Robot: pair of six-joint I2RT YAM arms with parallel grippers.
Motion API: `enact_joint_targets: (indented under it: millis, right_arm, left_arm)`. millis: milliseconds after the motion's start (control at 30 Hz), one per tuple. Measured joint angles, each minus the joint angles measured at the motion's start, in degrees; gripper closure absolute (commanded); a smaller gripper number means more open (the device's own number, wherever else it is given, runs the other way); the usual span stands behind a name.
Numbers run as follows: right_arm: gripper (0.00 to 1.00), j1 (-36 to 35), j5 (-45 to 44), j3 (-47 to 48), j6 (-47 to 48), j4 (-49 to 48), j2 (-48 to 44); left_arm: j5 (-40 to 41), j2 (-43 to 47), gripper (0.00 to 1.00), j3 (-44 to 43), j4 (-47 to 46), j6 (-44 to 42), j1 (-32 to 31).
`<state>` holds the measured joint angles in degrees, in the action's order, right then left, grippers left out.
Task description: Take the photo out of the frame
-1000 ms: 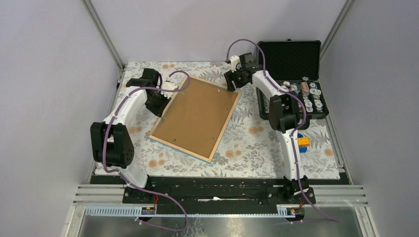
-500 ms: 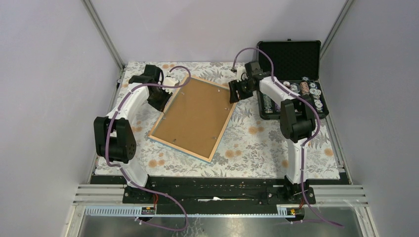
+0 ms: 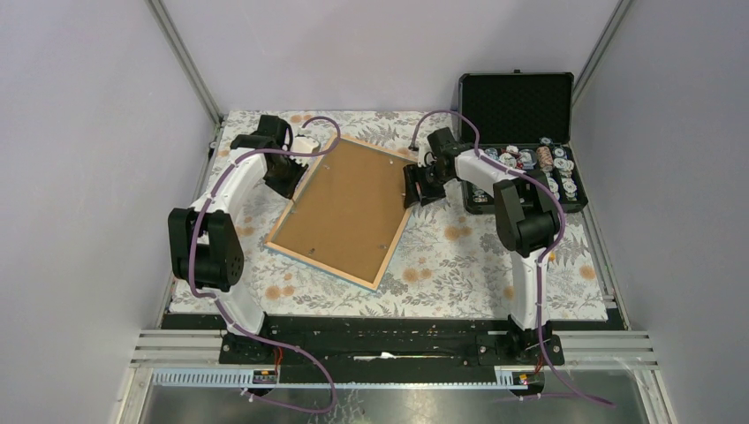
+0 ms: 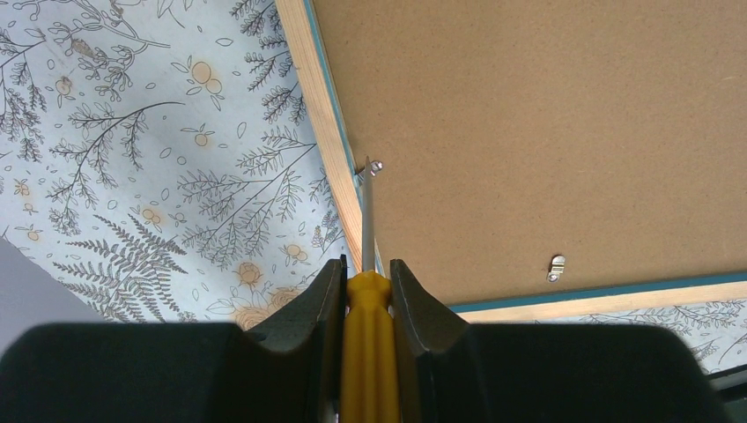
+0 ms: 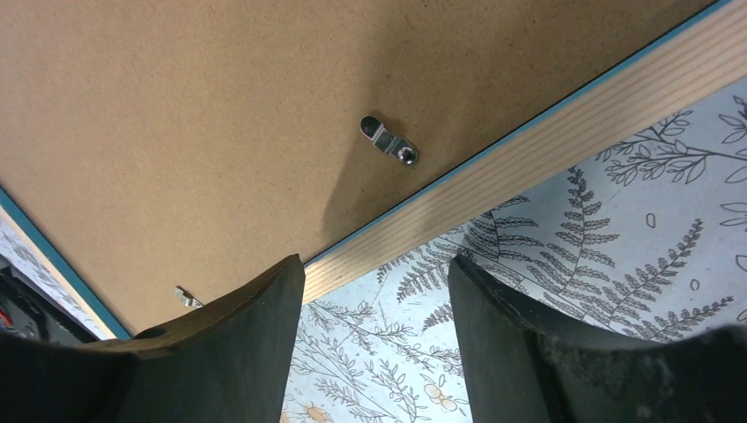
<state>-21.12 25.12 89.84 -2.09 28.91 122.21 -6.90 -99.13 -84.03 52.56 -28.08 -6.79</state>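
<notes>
The frame (image 3: 349, 208) lies face down on the floral cloth, its brown fibreboard back up, pale wood rim and thin blue edge showing. The photo is hidden under the back panel. My left gripper (image 3: 291, 170) is at the frame's upper-left edge, shut on a yellow-handled screwdriver (image 4: 368, 344); its metal tip touches a small clip (image 4: 376, 166) by the wood rim. My right gripper (image 3: 413, 187) is open and empty at the frame's right edge, its fingers (image 5: 238, 352) over the wood rim (image 5: 528, 154). A metal turn clip (image 5: 389, 141) sits on the panel just inside.
An open black case (image 3: 521, 141) with small parts in its tray stands at the back right, close behind the right arm. A small orange and blue item (image 3: 540, 254) lies near the right arm's column. Another clip (image 4: 555, 267) sits near the frame's edge in the left wrist view.
My right gripper has moved down and toward me along the frame's right edge, from the far corner. My left arm shifted slightly early on, then stayed still. The frame has not moved.
</notes>
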Motion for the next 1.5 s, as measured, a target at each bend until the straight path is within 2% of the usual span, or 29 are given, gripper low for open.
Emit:
enact_joint_targets:
  millis: [133, 300, 433, 500, 600, 700, 900, 1067, 1233, 1367, 1500]
  right_arm:
    - [0.54, 0.0, -1.2, 3.5, -1.2, 0.3, 1.8]
    - [0.59, 0.2, -4.7, 10.1, -1.1, 2.1, 6.1]
    - [0.59, 0.5, -5.6, 14.5, -0.1, 3.1, 8.4]
    - [0.56, 0.6, -6.5, 16.3, 1.1, 3.6, 9.2]
    - [0.42, 0.8, -7.6, 18.4, 2.6, 3.7, 9.6]
    - [0.35, 1.0, -7.4, 18.9, 3.0, 3.3, 9.5]
    - [0.29, 0.4, -6.9, 10.7, -1.9, 2.3, 5.6]
    - [0.3, -2.4, -10.1, 8.0, -7.5, 2.0, 4.3]
    - [0.38, -5.2, -13.9, 8.0, -9.7, 1.7, 4.4]
    - [0.52, -5.8, -19.2, 8.6, -10.1, 2.1, 5.0]
    - [0.66, -5.7, -20.6, 10.7, -9.9, 2.6, 6.2]
  left_arm:
    - [0.0, 0.0, 1.0, 0.0, -0.2, 0.2, 0.0]
    - [0.1, 0.0, 1.0, 0.1, -0.2, 0.4, 0.0]
    - [0.1, 0.1, 1.0, 0.3, -0.5, 0.7, 0.0]
    - [0.2, 0.3, 1.0, 0.7, -1.0, 0.7, 0.0]
    - [0.3, 0.6, 1.0, 1.0, -1.2, 0.7, 0.0]
    - [0.3, 0.6, 1.0, 1.0, -1.2, 0.7, 0.0]
    - [0.2, 0.6, 1.0, 0.7, -1.2, 1.0, 0.0]
    - [0.2, 0.5, 1.0, 0.2, -1.4, 1.4, 0.0]
    - [0.2, 0.4, 1.0, -0.3, -1.6, 2.1, 0.0]
    - [0.2, 0.4, 1.0, -0.3, -1.7, 2.2, 0.0]
    - [0.3, 0.4, 1.0, -0.3, -1.7, 2.0, 0.0]
